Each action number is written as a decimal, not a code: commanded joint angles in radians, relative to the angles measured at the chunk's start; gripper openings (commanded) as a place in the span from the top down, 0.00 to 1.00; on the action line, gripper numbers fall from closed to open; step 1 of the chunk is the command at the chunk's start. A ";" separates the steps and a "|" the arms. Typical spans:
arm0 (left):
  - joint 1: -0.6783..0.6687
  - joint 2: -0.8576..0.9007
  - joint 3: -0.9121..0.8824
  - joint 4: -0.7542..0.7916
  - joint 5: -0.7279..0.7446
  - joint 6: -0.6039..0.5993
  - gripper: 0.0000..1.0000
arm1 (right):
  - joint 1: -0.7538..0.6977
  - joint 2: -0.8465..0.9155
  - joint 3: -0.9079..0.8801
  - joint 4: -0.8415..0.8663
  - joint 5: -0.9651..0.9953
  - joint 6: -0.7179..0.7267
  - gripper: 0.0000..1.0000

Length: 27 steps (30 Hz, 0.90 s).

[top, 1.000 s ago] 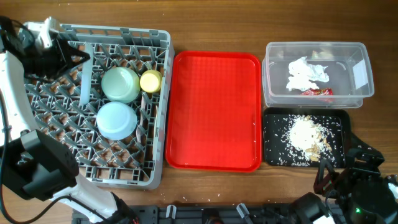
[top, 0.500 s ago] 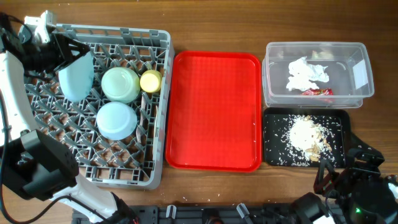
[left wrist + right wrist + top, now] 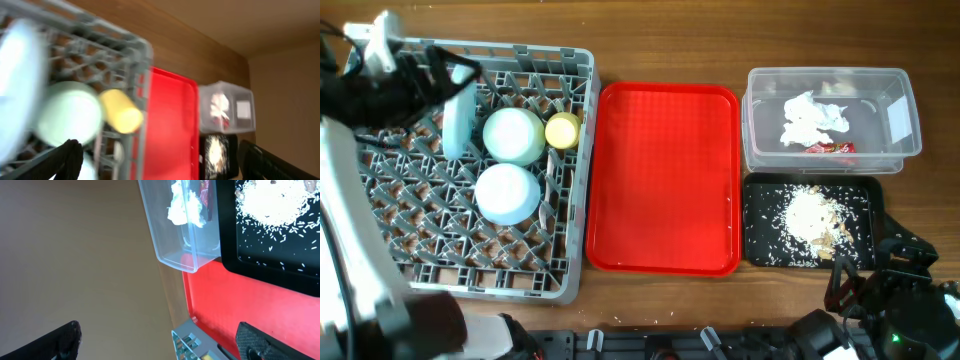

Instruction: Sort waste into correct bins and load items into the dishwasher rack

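Note:
The grey dishwasher rack [image 3: 470,270] at the left holds a light blue plate [image 3: 458,118] standing on edge between pegs. Beside it are two pale blue bowls [image 3: 513,135] [image 3: 507,192] and a yellow-green cup [image 3: 563,130]. My left gripper [image 3: 440,72] hovers open just above the plate, touching nothing; in the left wrist view the plate [image 3: 15,90] lies left of its open gripper [image 3: 165,162]. The clear tub [image 3: 760,140] holds the white napkin [image 3: 812,118] and the red foil wrapper [image 3: 832,148]. Rice scraps [image 3: 812,213] lie in the black tray [image 3: 748,225]. My right gripper [image 3: 872,268] rests open and empty.
A bare red serving tray [image 3: 665,180] lies between the rack and the two bins. The right wrist view shows the tub [image 3: 170,235], the black tray [image 3: 270,235], the red tray [image 3: 235,300] and a rack corner [image 3: 192,342] beyond the open gripper [image 3: 160,340].
My left gripper has opened and let go of the plate, which went from tilted in its grip to standing on edge in the rack. The right arm has not moved.

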 commanded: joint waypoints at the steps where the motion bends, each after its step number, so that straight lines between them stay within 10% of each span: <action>1: -0.121 -0.108 0.004 -0.045 -0.066 -0.005 0.00 | -0.001 -0.011 -0.002 0.000 0.013 0.007 0.00; 27: -0.549 -0.113 0.003 -0.062 -0.159 -0.004 0.00 | -0.001 -0.011 -0.003 -0.001 0.013 0.007 0.00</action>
